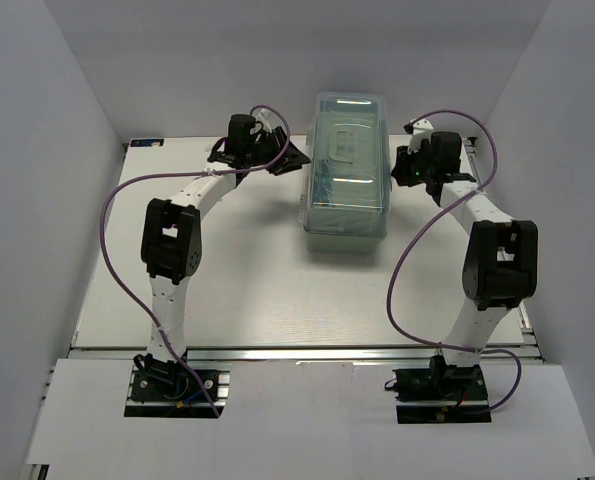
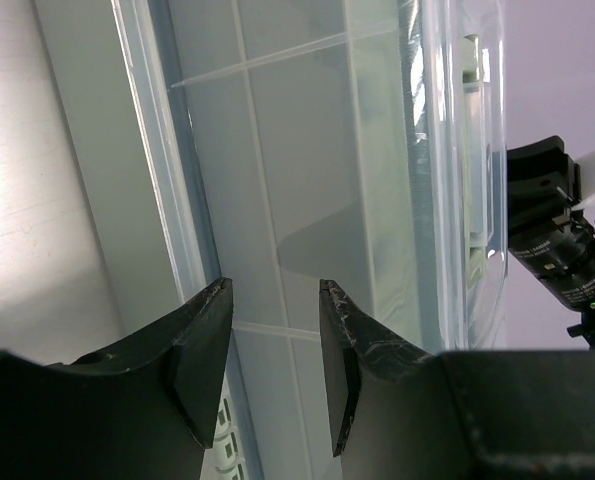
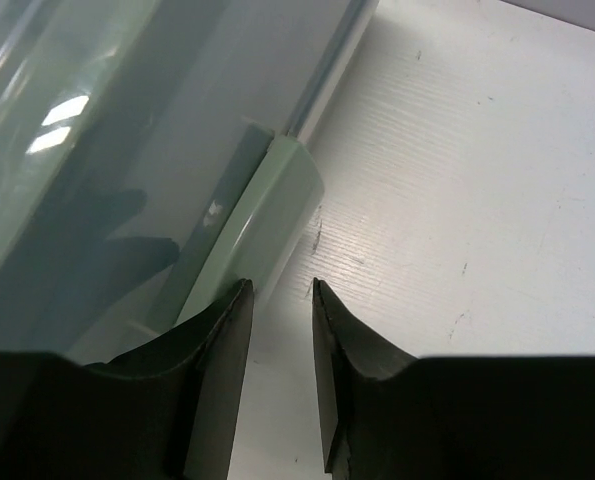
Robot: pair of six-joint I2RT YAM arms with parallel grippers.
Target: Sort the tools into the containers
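Toolbox [image 1: 345, 232] interior clouded by its lid [image 1: 349, 150]; left jaws and right jaws stand parted, gripping nothing.

Overhead view; both wrist views close on toolbox [image 1: 347, 165]

White table [image 1: 257, 300] with lidded mint-green toolbox [image 1: 347, 170] toward far middle

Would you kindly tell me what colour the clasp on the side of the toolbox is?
Pale mint green; the clasp shows best in the right wrist view.
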